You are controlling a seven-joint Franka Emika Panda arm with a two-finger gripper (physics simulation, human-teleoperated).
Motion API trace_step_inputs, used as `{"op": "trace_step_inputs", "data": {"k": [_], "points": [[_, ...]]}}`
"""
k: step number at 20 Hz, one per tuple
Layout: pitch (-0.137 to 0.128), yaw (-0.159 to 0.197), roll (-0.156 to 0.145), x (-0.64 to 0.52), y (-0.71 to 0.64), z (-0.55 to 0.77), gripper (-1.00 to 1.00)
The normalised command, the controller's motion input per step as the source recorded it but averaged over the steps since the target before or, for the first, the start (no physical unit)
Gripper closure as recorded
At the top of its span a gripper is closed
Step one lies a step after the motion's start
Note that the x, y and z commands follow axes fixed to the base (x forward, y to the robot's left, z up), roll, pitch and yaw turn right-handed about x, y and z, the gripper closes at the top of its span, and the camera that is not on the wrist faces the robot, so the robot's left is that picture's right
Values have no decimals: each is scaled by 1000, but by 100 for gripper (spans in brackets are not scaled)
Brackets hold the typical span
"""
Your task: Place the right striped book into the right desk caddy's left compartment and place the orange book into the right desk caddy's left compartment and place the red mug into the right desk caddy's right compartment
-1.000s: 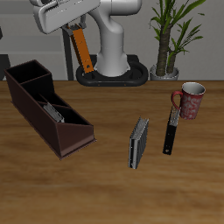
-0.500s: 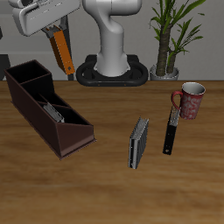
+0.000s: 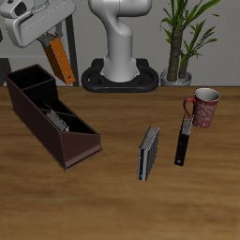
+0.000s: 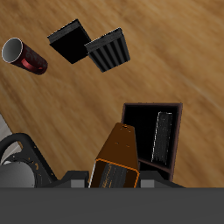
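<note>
The fingers [image 3: 49,39] are closed on the orange book [image 3: 61,60], which hangs tilted from the gripper [image 3: 52,42] in the air, above the table's back part and over the tall end of the caddy [image 3: 49,112]. The wrist view shows the book [image 4: 118,156] from above, with the caddy [image 4: 154,136] beneath and beside it — the exterior view alone does not settle that overlap.

The table [image 3: 112,206] is bare wood near its front edge. The caddy lies at an angle, its tall squarish right compartment [image 3: 28,80] farther back, its low sloped left compartment [image 3: 61,120] toward the front. The right striped book [image 3: 56,119] already lies in the left compartment; the wrist view shows it [image 4: 163,136] as a striped slab against one inner wall.

A darker striped book [image 3: 148,153] stands on edge mid-table; only the wrist view shows its ribbed cover [image 4: 109,50] broadside. A black book [image 3: 184,137] stands on edge just beside the red mug [image 3: 203,107], which stands upright, handle toward the caddy side. In the wrist view the mug [image 4: 24,56] appears tipped toward the camera, its rim showing — well apart from the caddy.
</note>
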Motion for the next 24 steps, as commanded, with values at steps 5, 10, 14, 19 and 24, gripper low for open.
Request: {"op": "trace_step_inputs", "data": {"k": [5, 10, 14, 19, 24], "points": [[-20, 21, -12, 142, -120, -102, 100], [38, 72, 12, 156, 35, -270, 100], [32, 30, -2, 164, 75, -288, 100], [20, 19, 6, 55, 58, -182, 100], [15, 9, -15, 78, -10, -110, 100]]}}
